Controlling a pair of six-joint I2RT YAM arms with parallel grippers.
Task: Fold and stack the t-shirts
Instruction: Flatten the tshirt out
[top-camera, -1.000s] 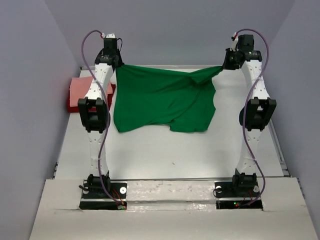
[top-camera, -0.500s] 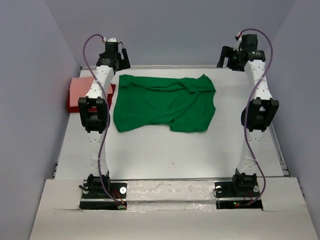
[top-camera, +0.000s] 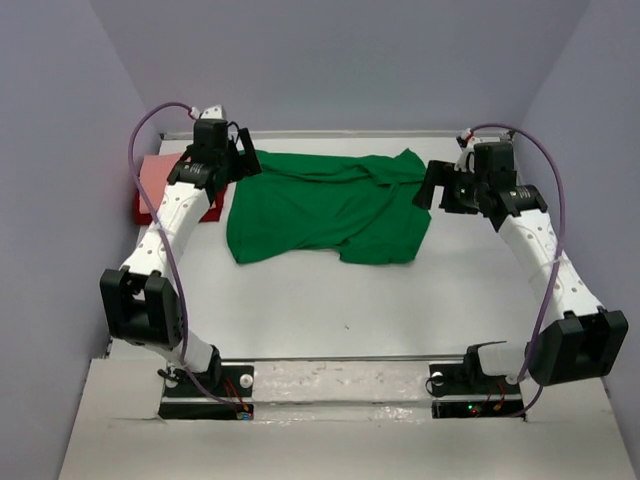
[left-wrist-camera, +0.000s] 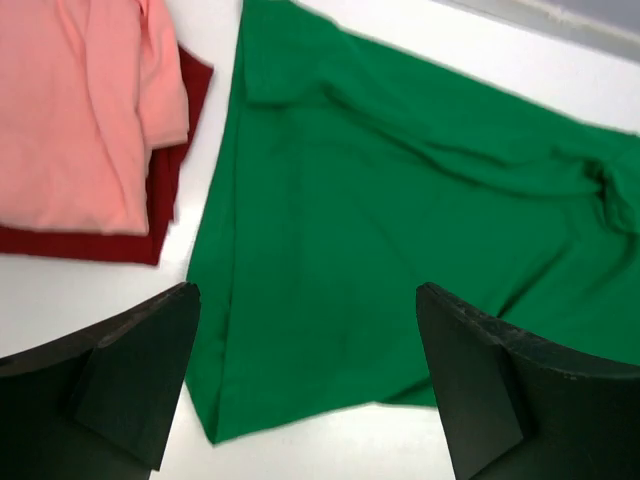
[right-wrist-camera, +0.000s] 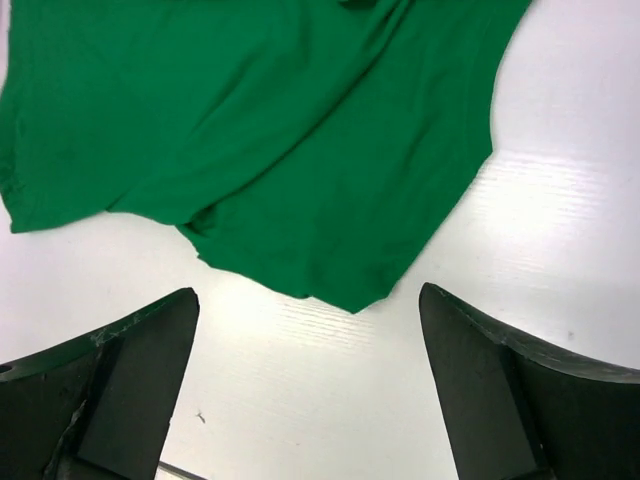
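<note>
Both left gripper (top-camera: 243, 160) and right gripper (top-camera: 430, 186) are gaping wide, empty; green t-shirt (top-camera: 325, 205) is lying rumpled (right side bunched), so folding now is risking trapped creases

The worktop (top-camera: 330, 300) under me was white and matt, and up close it showed a faint wood grain. Plain pale lilac walls closed it in on three sides: a back wall (top-camera: 340, 60), a left wall (top-camera: 50, 200) and a right wall (top-camera: 600, 150), all bare. A thin pale strip (top-camera: 340, 133) ran along the far edge, and a rail (top-camera: 562, 300) ran down the right one. Along the near edge lay a whitish board (top-camera: 340, 450). The light was even and soft.
</note>
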